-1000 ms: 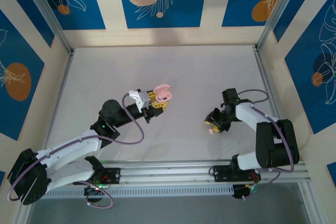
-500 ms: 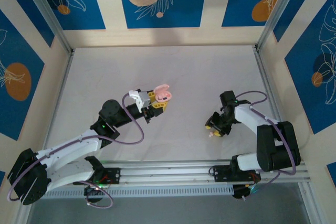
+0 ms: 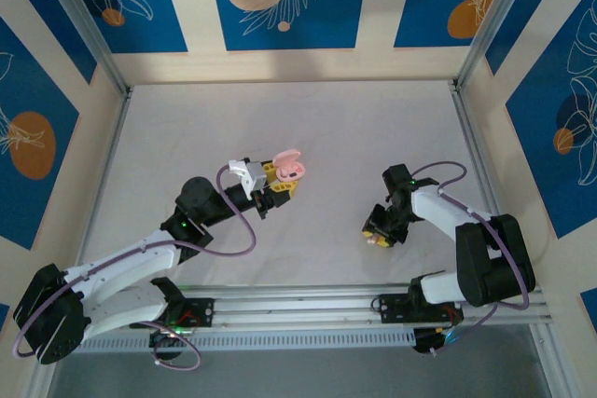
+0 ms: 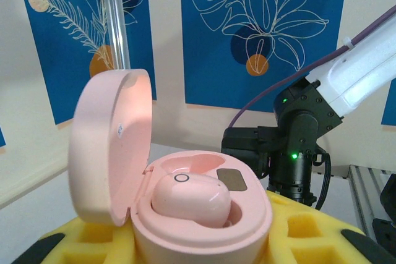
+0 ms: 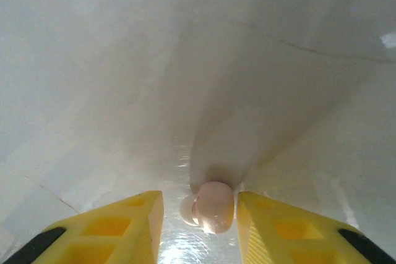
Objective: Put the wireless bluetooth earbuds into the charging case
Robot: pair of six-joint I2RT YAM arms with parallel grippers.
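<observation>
Right wrist camera, nearest first: the right pincer [image 5: 199,199] was down at the tabletop [image 5: 185,60] with its yellow pads [image 5: 124,227] spread. A loose peach-pink earbud [image 5: 213,207] lay on the surface between them, close to the right-hand pad but not visibly squeezed. From the left wrist, the left pincer [image 4: 198,248] was pinching the pink charging case [image 4: 204,230] between its foam pads. The lid [image 4: 111,146] stood open at the left, and a seated earbud [image 4: 190,199] filled the near well. Beyond the case stood the right arm [image 4: 297,134], a green light on it, and behind that the blue leaf-patterned wall [image 4: 260,29]. From the top external camera, the held case sat left of centre, well apart from the loose earbud at the right.
</observation>
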